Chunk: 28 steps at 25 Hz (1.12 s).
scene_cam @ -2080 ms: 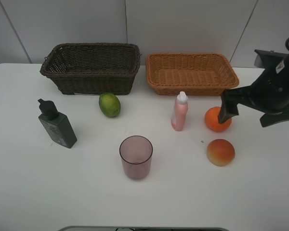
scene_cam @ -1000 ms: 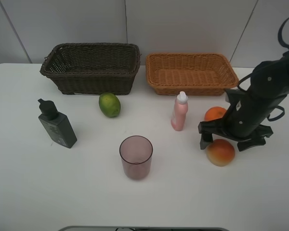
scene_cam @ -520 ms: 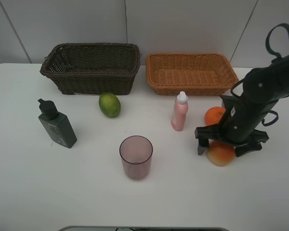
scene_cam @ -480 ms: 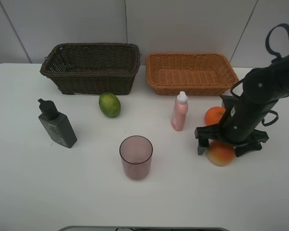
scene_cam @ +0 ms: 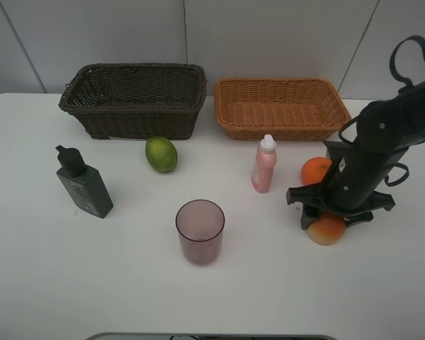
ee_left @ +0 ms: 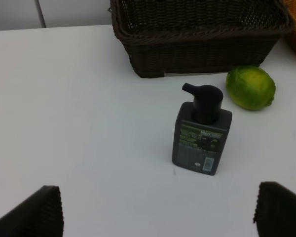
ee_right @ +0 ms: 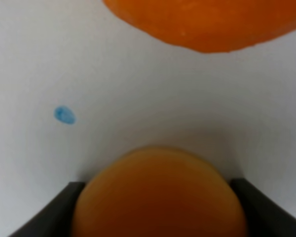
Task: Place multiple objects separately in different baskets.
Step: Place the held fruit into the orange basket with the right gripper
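Note:
My right gripper [scene_cam: 327, 221] is down on the table, its fingers shut on the red-yellow peach [scene_cam: 329, 230] from both sides; the right wrist view shows the peach [ee_right: 158, 197] filling the gap between the fingers [ee_right: 71, 207]. The orange [scene_cam: 313, 170] sits just behind it. The pink white-capped bottle [scene_cam: 264, 165] stands left of the orange. The mauve cup [scene_cam: 200, 230] stands at centre front. The green citrus [scene_cam: 161, 154] lies before the dark brown basket [scene_cam: 131, 68]. The dark bottle [scene_cam: 85, 185] stands far left. My left gripper [ee_left: 158, 217] is open above the table, short of the dark bottle [ee_left: 202, 131].
The orange-tan basket [scene_cam: 280, 130] stands behind the pink bottle and holds nothing. The dark basket [ee_left: 197, 37] and citrus [ee_left: 250, 88] show in the left wrist view. A small blue mark [ee_right: 64, 115] is on the white table. A white wall rises behind the baskets.
My right arm came down from beside the orange to the peach. Its fingers, spread wide around the peach half a second ago, have closed onto it.

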Tool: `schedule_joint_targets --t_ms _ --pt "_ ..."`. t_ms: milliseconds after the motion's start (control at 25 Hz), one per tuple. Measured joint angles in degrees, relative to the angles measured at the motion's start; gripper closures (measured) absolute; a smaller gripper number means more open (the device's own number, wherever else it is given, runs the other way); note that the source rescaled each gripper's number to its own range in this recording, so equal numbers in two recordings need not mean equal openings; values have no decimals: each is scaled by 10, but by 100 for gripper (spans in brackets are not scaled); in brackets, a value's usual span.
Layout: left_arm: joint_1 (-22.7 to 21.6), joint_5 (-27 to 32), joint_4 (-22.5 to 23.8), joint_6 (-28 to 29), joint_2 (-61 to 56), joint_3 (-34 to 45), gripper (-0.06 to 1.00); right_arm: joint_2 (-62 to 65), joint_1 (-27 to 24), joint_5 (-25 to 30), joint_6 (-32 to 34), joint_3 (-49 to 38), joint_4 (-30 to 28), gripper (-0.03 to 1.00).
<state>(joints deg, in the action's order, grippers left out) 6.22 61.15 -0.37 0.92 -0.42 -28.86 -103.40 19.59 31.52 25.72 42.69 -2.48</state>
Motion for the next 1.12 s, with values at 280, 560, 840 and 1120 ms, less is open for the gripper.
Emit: schedule_joint_targets --t_ms 280,560,840,1120 --pt "0 0 0 0 0 0 -5 0 0 0 0 0 1 40" --pt "0 0 0 0 0 0 -5 0 0 -3 1 0 1 40" --pt "0 0 0 0 0 0 -5 39 0 69 -14 31 -9 40" --pt "0 0 0 0 0 0 -5 95 0 191 -58 163 -50 40"
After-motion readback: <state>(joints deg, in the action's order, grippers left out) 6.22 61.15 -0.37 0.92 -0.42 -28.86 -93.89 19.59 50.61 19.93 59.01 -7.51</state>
